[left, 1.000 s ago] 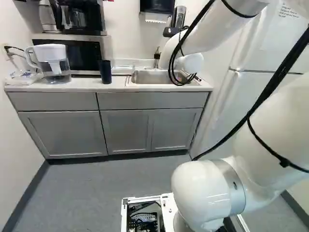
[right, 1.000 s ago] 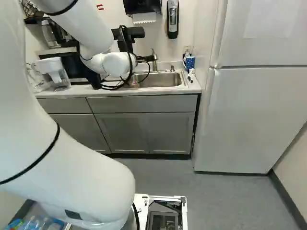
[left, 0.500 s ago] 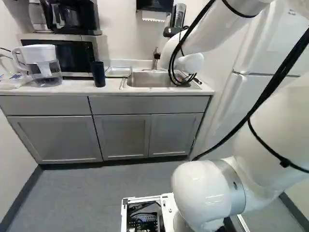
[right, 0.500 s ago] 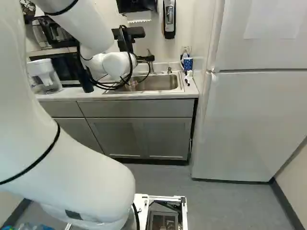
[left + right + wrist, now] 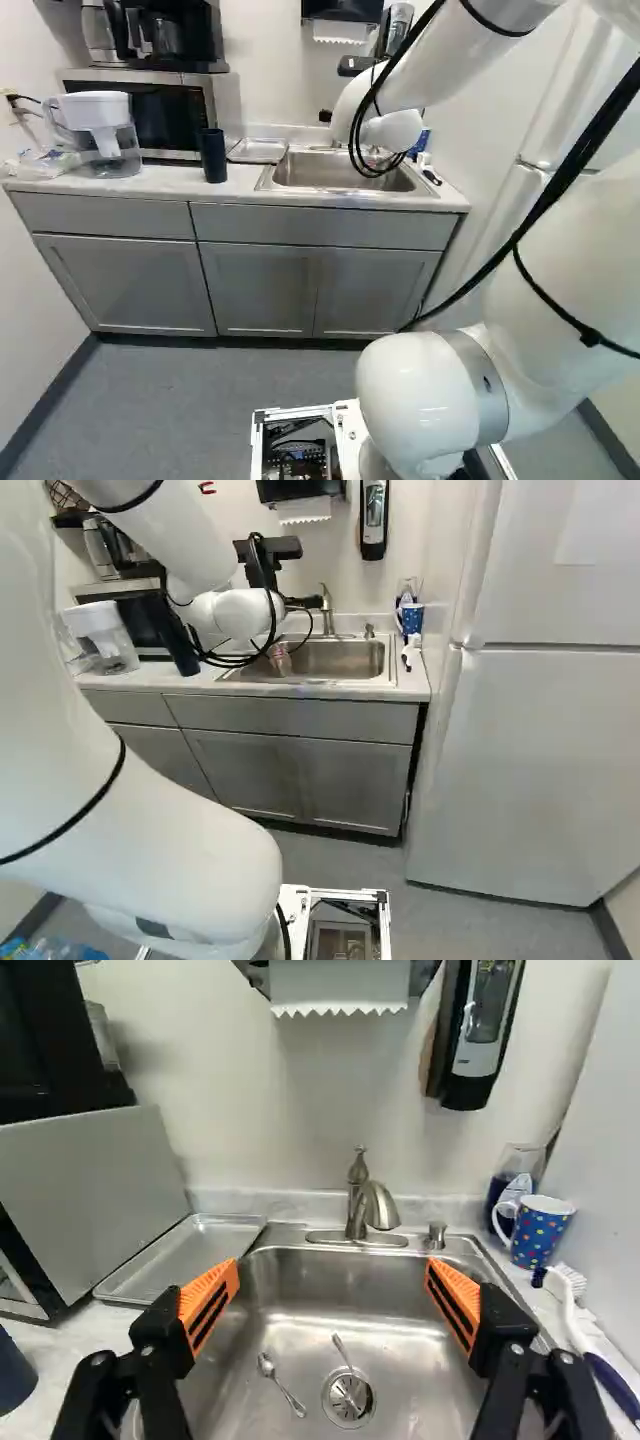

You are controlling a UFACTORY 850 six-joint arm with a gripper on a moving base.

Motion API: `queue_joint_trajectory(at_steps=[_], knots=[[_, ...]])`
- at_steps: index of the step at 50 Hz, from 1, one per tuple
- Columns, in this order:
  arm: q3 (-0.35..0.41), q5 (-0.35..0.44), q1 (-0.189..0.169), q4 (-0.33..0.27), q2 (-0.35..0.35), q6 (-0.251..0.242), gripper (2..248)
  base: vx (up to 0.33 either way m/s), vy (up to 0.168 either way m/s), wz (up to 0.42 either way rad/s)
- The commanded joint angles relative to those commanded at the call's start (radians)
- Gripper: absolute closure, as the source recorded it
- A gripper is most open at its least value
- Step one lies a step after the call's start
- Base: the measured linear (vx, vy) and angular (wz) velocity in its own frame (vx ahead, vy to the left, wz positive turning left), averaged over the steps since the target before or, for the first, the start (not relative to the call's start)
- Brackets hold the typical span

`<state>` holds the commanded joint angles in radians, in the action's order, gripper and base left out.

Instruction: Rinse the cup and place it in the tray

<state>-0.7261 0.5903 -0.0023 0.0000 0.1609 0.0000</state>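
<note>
A smooth, pale wall stands behind a light, faintly mottled countertop on flat grey cabinets.

The blue cup, glossy and round with multicoloured dots and a white handle, stands upright on the counter, ahead of and outside the fridge-side jaw. Close behind it is a clear container with something dark blue in it; nearer that jaw lies a white and dark blue brush with pale bristles.

The gripper is spread wide over the brushed-steel sink, its ribbed orange pads standing well apart. Ahead, between the jaws, rises the curved metal faucet. Below it, down in the basin, are a shiny spoon and a second metal utensil reaching into the round drain strainer.

The tray, a shallow metal rectangle with a raised rim, rests beside the sink, ahead of and outside the microwave-side jaw. Beyond it stands the microwave, flat and grey-sided. A dark tumbler stands outside that same jaw.

Higher up, ahead of the jaws, hang a saw-edged paper towel and a black and grey dispenser. The white fridge fills the right of the right base view.
</note>
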Motion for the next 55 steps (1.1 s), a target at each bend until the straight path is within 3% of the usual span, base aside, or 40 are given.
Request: queue_joint_trajectory(at_steps=[43, 55], knots=[[0.0, 0.0, 0.0, 0.0, 0.0, 0.0, 3, 0.104, -0.066, 0.208], [0.0, 0.0, 0.0, 0.0, 0.0, 0.0, 3, 0.094, -0.08, 0.055]])
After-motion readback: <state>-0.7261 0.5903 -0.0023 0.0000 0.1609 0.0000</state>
